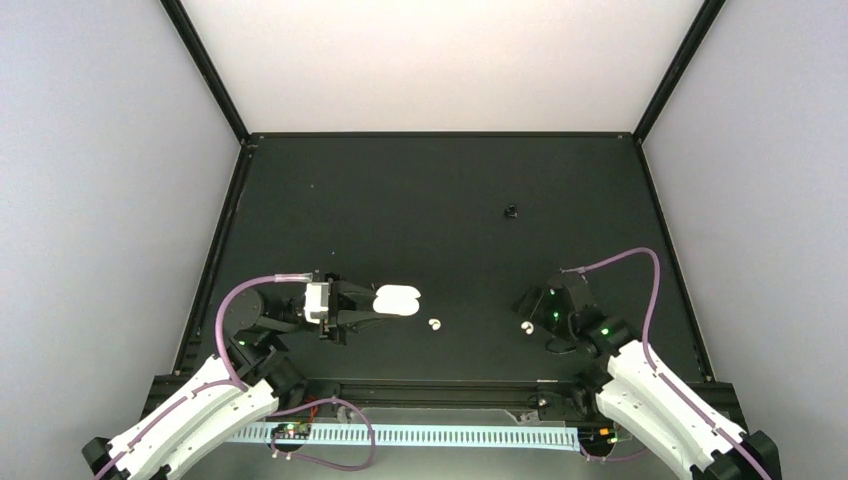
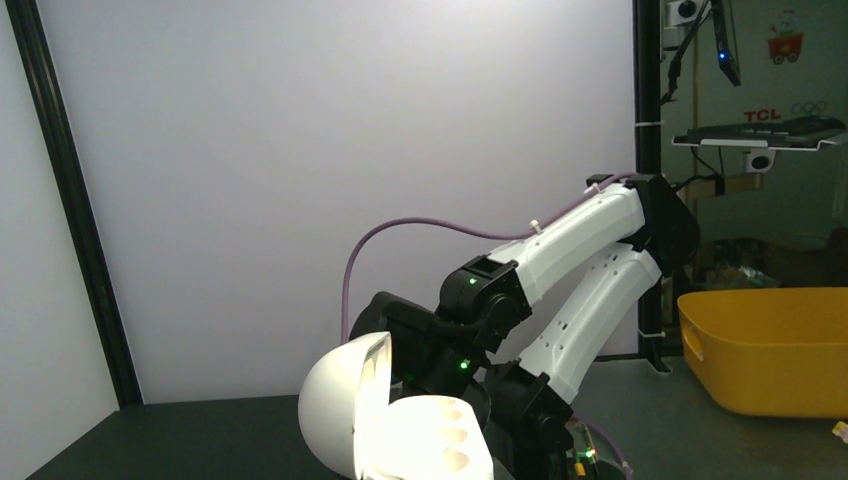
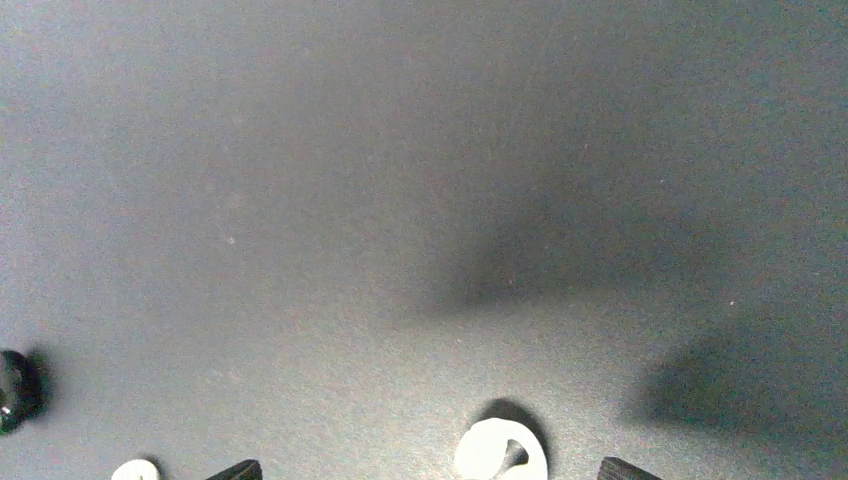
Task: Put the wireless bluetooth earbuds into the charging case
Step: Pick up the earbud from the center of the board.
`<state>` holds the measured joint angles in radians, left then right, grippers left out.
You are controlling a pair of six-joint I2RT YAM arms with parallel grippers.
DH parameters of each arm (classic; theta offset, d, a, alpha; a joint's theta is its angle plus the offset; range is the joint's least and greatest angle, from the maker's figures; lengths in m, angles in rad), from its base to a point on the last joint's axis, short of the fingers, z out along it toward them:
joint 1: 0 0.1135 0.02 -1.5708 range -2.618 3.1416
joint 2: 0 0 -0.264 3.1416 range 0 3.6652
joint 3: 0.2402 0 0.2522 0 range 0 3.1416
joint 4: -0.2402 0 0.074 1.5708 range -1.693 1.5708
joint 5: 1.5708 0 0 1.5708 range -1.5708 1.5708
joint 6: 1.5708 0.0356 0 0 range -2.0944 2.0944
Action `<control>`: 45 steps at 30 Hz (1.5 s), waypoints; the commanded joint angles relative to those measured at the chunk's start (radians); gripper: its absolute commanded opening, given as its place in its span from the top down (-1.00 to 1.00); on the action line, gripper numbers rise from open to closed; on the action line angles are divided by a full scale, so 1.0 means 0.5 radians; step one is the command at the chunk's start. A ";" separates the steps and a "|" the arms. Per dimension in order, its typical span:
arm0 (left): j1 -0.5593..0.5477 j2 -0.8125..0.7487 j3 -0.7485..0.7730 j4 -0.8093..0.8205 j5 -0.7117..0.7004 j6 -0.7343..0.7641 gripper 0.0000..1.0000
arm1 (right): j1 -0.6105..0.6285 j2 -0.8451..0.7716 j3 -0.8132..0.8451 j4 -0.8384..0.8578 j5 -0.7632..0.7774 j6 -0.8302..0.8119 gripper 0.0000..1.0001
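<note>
The charging case (image 1: pixel 397 299) is white and oval and lies left of centre, with my left gripper (image 1: pixel 372 303) shut on its left end. In the left wrist view the case (image 2: pixel 335 410) stands open, lid up, with its pale wells (image 2: pixel 445 440) showing; my own fingers are hidden there. One white earbud (image 1: pixel 435 324) lies on the mat to the right of the case. The other earbud (image 1: pixel 525 327) lies between the fingers of my open right gripper (image 1: pixel 536 317). In the right wrist view this earbud (image 3: pixel 500 452) sits right of the midline of the gripper (image 3: pixel 430 472), untouched.
A small black object (image 1: pixel 511 211) lies farther back on the black mat (image 1: pixel 430 200). The other earbud (image 3: pixel 133 470) and a dark round thing (image 3: pixel 15 390) show at the right wrist view's lower left. A yellow bin (image 2: pixel 770 350) stands outside the enclosure.
</note>
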<state>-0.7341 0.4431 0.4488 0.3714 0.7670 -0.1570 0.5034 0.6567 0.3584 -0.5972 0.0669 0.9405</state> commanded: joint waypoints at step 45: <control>-0.002 -0.005 0.038 -0.062 0.028 0.081 0.97 | 0.397 0.475 0.290 -0.062 -0.056 -0.419 -0.11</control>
<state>-0.7341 0.4431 0.4488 0.3428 0.7673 -0.1337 0.6476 0.8417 0.4850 -0.5770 -0.0132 0.7483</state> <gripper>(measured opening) 0.222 0.563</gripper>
